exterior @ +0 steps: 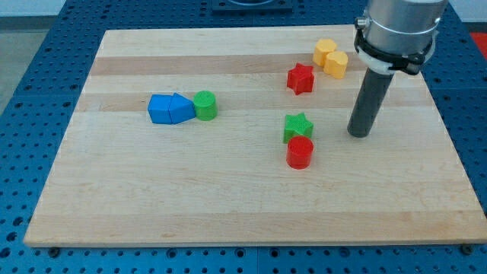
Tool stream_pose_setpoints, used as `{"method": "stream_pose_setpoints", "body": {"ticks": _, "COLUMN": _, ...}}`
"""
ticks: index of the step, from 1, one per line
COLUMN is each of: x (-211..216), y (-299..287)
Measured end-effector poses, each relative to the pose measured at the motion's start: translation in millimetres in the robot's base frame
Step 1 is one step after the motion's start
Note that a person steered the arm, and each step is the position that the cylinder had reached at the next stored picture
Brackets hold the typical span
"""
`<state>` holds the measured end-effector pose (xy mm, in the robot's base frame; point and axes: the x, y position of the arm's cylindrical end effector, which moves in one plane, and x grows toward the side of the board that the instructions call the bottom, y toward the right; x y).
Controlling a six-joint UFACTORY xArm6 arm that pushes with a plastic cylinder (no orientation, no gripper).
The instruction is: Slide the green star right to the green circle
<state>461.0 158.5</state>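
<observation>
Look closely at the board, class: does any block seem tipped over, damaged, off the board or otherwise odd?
Nothing stands out. Every block sits flat on the wooden board; the green star touches the red cylinder, and the green circle touches the blue blocks. My tip stands apart, right of the star.

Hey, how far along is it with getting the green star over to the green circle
Nothing looks done yet: the green star sits mid-board touching the red cylinder, far to the view's right of the green circle, which rests against the blue blocks. In hand: my tip stands to the star's right, apart from it, a fair side to push from. Left: the whole slide leftward across the board.
</observation>
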Motion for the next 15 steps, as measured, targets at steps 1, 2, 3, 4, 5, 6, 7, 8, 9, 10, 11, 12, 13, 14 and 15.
{"method": "stream_pose_setpoints", "body": {"ticks": 1, "x": 13, "y": -12}}
{"method": "stream_pose_setpoints", "body": {"ticks": 2, "x": 22, "y": -24}}
{"method": "stream_pose_setpoints", "body": {"ticks": 3, "x": 21, "y": -37}}
{"method": "stream_pose_setpoints", "body": {"ticks": 4, "x": 15, "y": -52}}
{"method": "stream_pose_setpoints", "body": {"ticks": 5, "x": 12, "y": -69}}
{"method": "stream_pose_setpoints", "body": {"ticks": 6, "x": 11, "y": -89}}
{"method": "stream_pose_setpoints", "body": {"ticks": 7, "x": 11, "y": -102}}
{"method": "stream_pose_setpoints", "body": {"ticks": 8, "x": 4, "y": -104}}
{"method": "stream_pose_setpoints", "body": {"ticks": 9, "x": -7, "y": -104}}
{"method": "stream_pose_setpoints", "body": {"ticks": 10, "x": -16, "y": -107}}
{"method": "stream_pose_setpoints", "body": {"ticks": 11, "x": -26, "y": -113}}
{"method": "stream_pose_setpoints", "body": {"ticks": 12, "x": -38, "y": -113}}
{"method": "stream_pose_setpoints", "body": {"ticks": 13, "x": -46, "y": -115}}
{"method": "stream_pose_setpoints", "body": {"ticks": 14, "x": -51, "y": -122}}
{"method": "stream_pose_setpoints", "body": {"ticks": 15, "x": -58, "y": -132}}
